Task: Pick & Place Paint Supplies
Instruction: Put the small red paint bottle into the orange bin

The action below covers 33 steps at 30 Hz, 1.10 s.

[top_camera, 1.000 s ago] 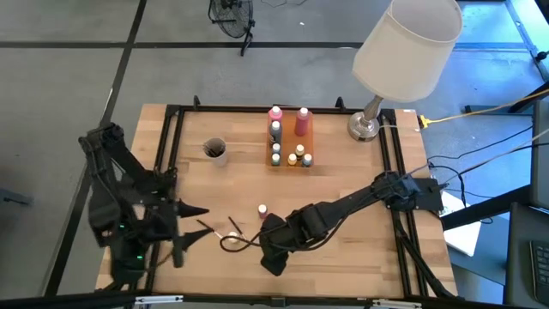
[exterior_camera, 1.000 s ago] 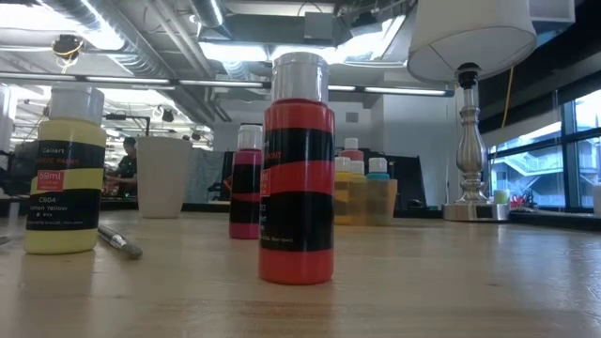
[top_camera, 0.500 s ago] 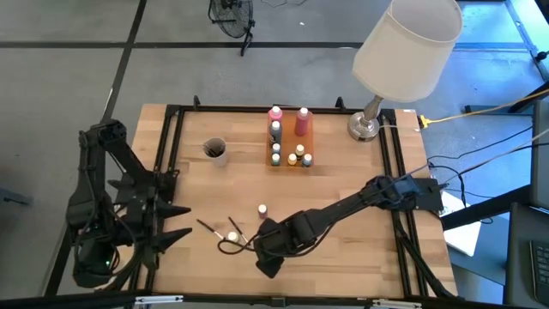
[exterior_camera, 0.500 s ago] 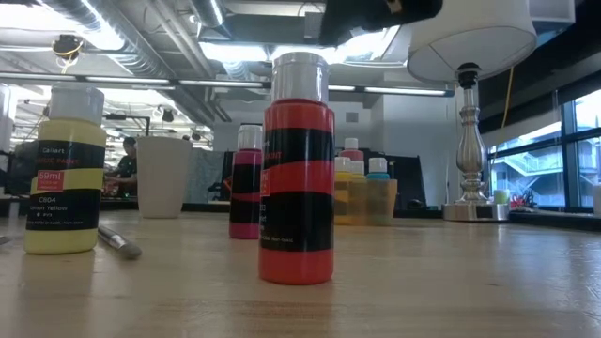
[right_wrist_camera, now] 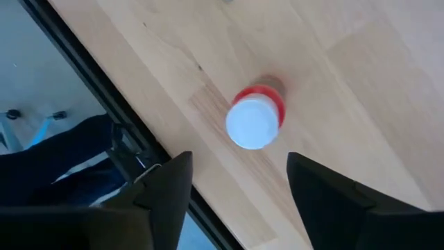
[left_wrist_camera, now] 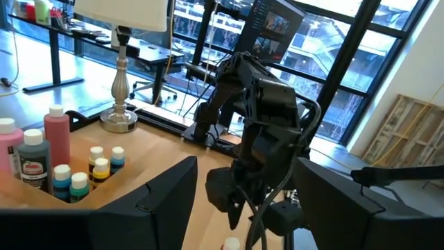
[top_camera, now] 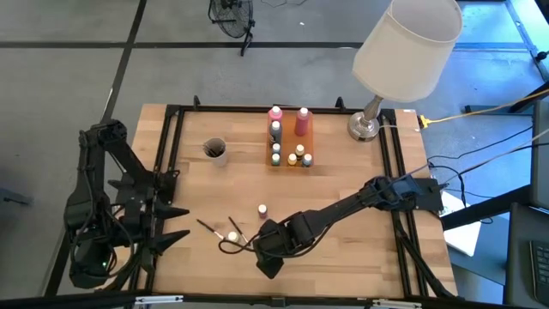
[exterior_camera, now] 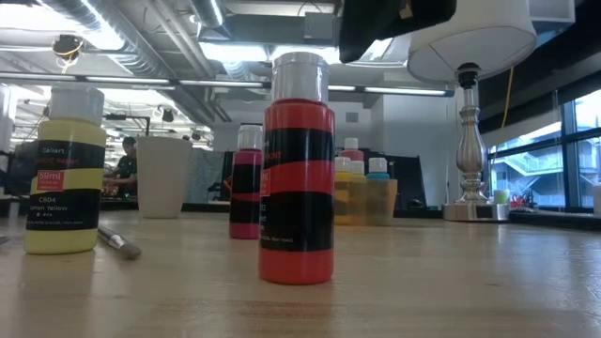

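Overhead, the right gripper (top_camera: 268,262) hangs low over the table's (top_camera: 360,257) front edge, while the left gripper (top_camera: 176,225) waits at the left side, fingers spread, empty. Small bottles (top_camera: 290,153) cluster near the far edge. At table height, a red bottle (exterior_camera: 297,169) stands upright in front, a yellow bottle (exterior_camera: 64,171) to its side. The right wrist view looks straight down on the red bottle's white cap (right_wrist_camera: 252,124) between parted fingers (right_wrist_camera: 163,191), without contact.
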{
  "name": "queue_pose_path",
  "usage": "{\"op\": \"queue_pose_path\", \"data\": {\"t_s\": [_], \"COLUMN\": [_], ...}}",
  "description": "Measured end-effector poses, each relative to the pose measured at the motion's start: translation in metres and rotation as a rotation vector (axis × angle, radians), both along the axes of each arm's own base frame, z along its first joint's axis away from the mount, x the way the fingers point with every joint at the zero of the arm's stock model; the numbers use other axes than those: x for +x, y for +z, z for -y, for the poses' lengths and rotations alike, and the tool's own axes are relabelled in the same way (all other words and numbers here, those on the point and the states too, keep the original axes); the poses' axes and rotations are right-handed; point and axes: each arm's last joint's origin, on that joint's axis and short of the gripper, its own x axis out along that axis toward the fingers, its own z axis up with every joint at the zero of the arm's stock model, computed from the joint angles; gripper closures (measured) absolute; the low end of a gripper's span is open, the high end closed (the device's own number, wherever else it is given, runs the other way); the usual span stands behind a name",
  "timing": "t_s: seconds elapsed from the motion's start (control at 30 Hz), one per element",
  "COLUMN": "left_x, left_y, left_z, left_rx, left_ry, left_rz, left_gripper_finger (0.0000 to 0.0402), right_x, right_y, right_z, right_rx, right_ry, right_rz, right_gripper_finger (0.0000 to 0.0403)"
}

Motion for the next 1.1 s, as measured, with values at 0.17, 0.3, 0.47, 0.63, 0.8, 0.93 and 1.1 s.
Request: {"op": "queue_pose_path", "data": {"t_s": [0.17,0.3,0.47,0.63,0.8,0.93,1.1], "left_x": [0.000,0.000,0.000,0.000,-0.003,-0.004,-0.004], "left_y": [0.000,0.000,0.000,0.000,0.000,0.000,-0.001], "left_z": [0.000,0.000,0.000,0.001,0.002,0.002,0.002], "left_rx": [0.000,0.000,-0.003,-0.002,-0.003,-0.001,0.012], "left_ry": [0.000,-0.002,-0.008,-0.010,-0.023,-0.028,-0.027], "left_rz": [0.000,-0.003,-0.010,-0.012,-0.012,-0.010,-0.012], "left_gripper_finger": [0.0166,0.0166,0.0166,0.0166,0.0166,0.0166,0.0166], "right_x": [0.003,0.006,0.009,0.012,0.015,0.015,0.015], "right_y": [-0.003,-0.002,-0.005,-0.015,-0.026,-0.026,-0.026], "right_z": [0.004,0.009,0.011,0.010,0.011,0.012,0.012], "right_rx": [-0.001,-0.010,-0.011,-0.005,-0.005,0.002,0.000], "right_ry": [-0.026,-0.040,-0.046,-0.036,-0.039,-0.041,-0.042], "right_rz": [-0.003,0.003,0.003,-0.015,-0.047,-0.051,-0.055], "right_gripper_finger": [0.0127,0.0113,0.0109,0.0109,0.0109,0.0109,0.0110]}}
